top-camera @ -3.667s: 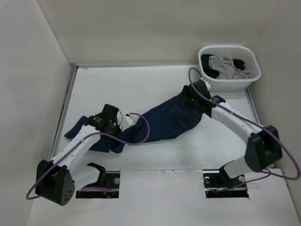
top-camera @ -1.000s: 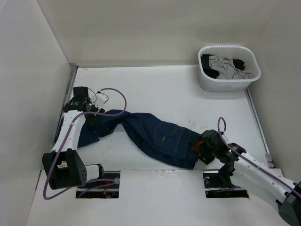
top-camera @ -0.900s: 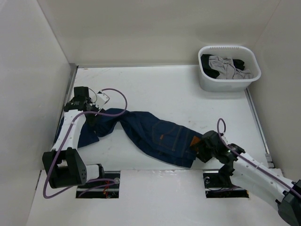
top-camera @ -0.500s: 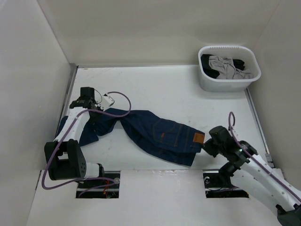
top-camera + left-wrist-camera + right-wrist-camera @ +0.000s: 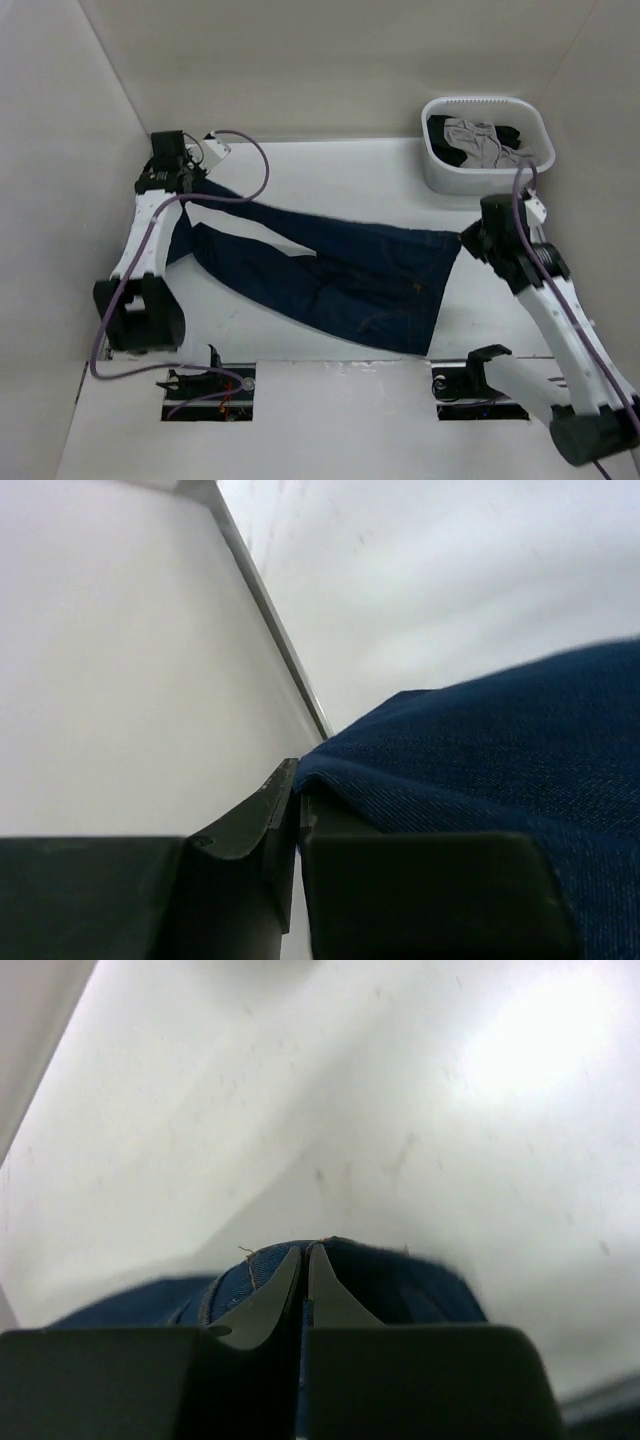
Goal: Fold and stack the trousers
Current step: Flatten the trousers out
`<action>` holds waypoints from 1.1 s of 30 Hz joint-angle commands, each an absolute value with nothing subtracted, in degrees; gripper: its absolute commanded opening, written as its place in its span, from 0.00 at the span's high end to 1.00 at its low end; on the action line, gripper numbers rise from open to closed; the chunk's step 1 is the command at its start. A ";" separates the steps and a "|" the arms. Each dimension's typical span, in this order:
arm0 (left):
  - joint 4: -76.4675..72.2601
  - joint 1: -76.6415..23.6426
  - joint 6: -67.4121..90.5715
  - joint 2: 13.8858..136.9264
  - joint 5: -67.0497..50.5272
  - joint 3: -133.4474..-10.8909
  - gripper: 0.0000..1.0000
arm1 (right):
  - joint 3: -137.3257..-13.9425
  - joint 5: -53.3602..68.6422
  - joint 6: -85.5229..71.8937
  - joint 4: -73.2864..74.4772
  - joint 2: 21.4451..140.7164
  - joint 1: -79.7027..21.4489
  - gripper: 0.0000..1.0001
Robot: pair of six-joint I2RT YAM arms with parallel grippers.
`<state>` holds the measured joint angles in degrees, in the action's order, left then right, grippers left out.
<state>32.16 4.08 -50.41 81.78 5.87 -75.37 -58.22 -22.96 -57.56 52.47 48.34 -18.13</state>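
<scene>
**White table, trousers strung between two pinching grippers**

White table top (image 5: 330, 175) forms the floor of a box of pale walls (image 5: 300, 60), and we read it from the left. At the far-left corner the left gripper (image 5: 183, 180) has its jaws together on the end of one leg of the dark indigo-blue denim trousers (image 5: 350, 270). In the left wrist view its fingers (image 5: 240, 830) pinch a fold of the denim's edge with no gap showing.

From there the trousers run across the table towards the right. Their long axis lies almost straight from one gripper to the other, dipping a little to the near side. The second leg sags free below the first, on the left half of the table.

At the right end the right gripper (image 5: 470, 240) is clamped on a corner of the waist end. The right wrist view shows its fingers (image 5: 260, 1295) closed on a stitched denim edge. The wide seat part drops from that grip towards the near edge. In the far-right corner, well apart from the trousers, stands a white plastic basket (image 5: 470, 180) holding grey and black clothes (image 5: 480, 140).

We judge the step in hand to be spreading the garment flat before any fold. Each arm holds its own end, so the next move turns on that left-to-right axis: both should lower together with the cloth taut.
</scene>
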 commanded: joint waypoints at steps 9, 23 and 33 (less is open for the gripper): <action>23.55 4.26 -50.89 110.58 10.81 -102.66 0.32 | -75.41 -9.23 -36.94 28.02 76.65 -5.83 0.00; 39.10 1.55 -60.30 70.41 6.68 -57.58 0.30 | -25.07 -9.32 -80.48 43.78 37.35 -34.74 0.00; 40.70 -4.52 -50.46 67.41 7.82 -51.42 0.30 | -18.90 -2.74 -84.90 21.99 52.98 -36.60 0.09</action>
